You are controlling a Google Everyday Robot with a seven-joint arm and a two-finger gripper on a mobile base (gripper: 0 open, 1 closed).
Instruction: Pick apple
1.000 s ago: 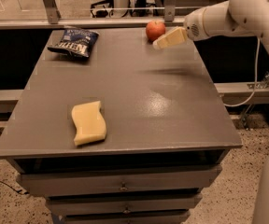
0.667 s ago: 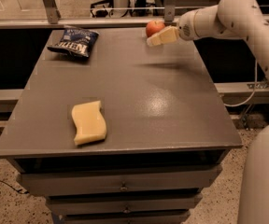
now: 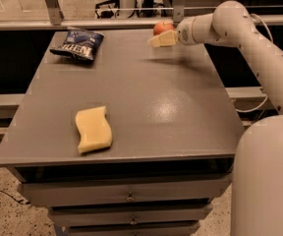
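The apple point(image 3: 162, 26) is small, round and red-orange. It sits at the far edge of the grey table point(image 3: 146, 97), right of centre. My gripper point(image 3: 160, 39) is cream-coloured and reaches in from the right on a white arm point(image 3: 240, 23). It hangs just in front of the apple and covers its lower part. I cannot tell whether it touches the apple.
A dark blue chip bag point(image 3: 77, 44) lies at the far left of the table. A pale yellow wavy sponge point(image 3: 93, 129) lies near the front left. Drawers point(image 3: 129, 196) are below the tabletop. A metal rail point(image 3: 82, 22) runs behind the table.
The arm has swung left along the far edge. The gripper has moved from the right of the apple to in front of it. The apple has not moved.
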